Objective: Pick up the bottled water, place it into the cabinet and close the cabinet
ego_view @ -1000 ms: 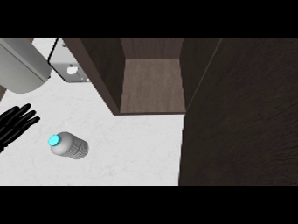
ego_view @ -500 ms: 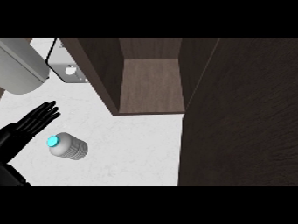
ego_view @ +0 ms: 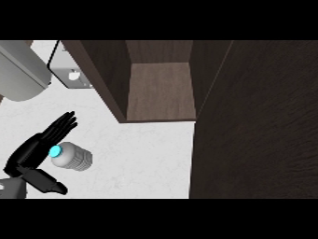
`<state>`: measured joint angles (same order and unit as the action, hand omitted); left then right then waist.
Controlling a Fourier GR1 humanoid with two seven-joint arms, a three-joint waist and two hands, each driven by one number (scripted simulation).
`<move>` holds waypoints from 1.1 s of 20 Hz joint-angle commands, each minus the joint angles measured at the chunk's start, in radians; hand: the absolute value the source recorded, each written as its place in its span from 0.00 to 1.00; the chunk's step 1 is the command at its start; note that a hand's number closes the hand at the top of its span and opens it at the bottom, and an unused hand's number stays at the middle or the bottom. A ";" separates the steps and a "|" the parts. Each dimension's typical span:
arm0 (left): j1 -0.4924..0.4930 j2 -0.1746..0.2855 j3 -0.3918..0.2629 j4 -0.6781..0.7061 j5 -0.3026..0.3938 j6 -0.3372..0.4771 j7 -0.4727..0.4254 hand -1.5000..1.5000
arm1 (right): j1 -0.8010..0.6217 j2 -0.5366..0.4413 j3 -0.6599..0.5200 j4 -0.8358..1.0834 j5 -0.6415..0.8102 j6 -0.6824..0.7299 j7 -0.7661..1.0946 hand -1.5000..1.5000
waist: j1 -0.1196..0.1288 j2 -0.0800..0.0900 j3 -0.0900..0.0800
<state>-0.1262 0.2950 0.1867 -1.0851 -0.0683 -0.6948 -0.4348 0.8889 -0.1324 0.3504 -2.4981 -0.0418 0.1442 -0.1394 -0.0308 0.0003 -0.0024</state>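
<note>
The left hand (ego_view: 32, 154) comes in from the lower left, fingers straight and slightly apart, holding nothing, palm just beside the one bottled water (ego_view: 75, 158) on the white counter (ego_view: 148, 156), its blue cap towards the palm and its long axis seemingly running lower-right, near the one open cabinet (ego_view: 160, 91).

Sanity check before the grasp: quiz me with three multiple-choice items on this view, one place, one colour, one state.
1. Bottled water is: A on a plate; B on the white counter; C in a drawer.
2. Its cap is: A red; B cyan; C black.
3. Left hand is: A open beside the bottle; B curled round it; C out of view.
Key: 1 B, it sits on bare counter; 2 B, the cap shows cyan; 3 A, fingers straight, left of the bottle.
</note>
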 commanded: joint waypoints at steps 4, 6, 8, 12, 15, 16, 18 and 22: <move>-0.100 0.006 -0.035 0.284 -0.115 0.063 -0.243 0.00 | 0.103 -0.039 0.011 -0.163 -0.006 0.011 0.012 0.00 | -0.006 0.001 -0.001; -0.094 0.054 -0.041 0.385 -0.113 -0.011 -0.329 0.00 | 0.057 -0.043 -0.010 -0.101 -0.030 0.019 -0.003 0.00 | -0.008 0.006 -0.002; -0.144 0.045 -0.063 0.417 -0.103 -0.041 -0.292 0.00 | 0.075 -0.051 0.002 -0.123 -0.025 0.023 -0.006 0.00 | -0.013 0.005 -0.002; -0.117 0.010 -0.111 0.482 -0.118 -0.041 -0.363 0.00 | 0.107 -0.041 0.048 -0.087 0.030 0.011 -0.048 0.00 | -0.015 0.003 -0.003; -0.159 -0.001 -0.136 0.535 -0.130 -0.028 -0.374 0.00 | 0.126 -0.069 0.019 -0.125 -0.015 0.026 -0.043 0.00 | -0.018 0.005 -0.003; -0.167 -0.001 -0.133 0.558 -0.118 -0.044 -0.388 0.00 | 0.094 -0.051 0.009 -0.070 0.003 0.009 -0.057 0.00 | -0.009 0.006 -0.002; -0.195 -0.001 -0.108 0.586 -0.081 -0.053 -0.380 0.00 | 0.113 -0.057 0.003 -0.055 -0.014 0.024 -0.106 0.00 | -0.013 0.003 -0.001; -0.181 -0.017 -0.119 0.634 -0.088 -0.010 -0.459 1.00 | 0.086 -0.064 -0.033 -0.063 -0.037 0.013 -0.073 0.00 | 0.003 0.007 -0.001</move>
<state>-0.3106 0.2813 0.0736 -0.5038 -0.1584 -0.5894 -0.7368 0.9720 -0.1798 0.3516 -2.4861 -0.0339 0.1586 -0.2505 -0.0382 0.0058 -0.0042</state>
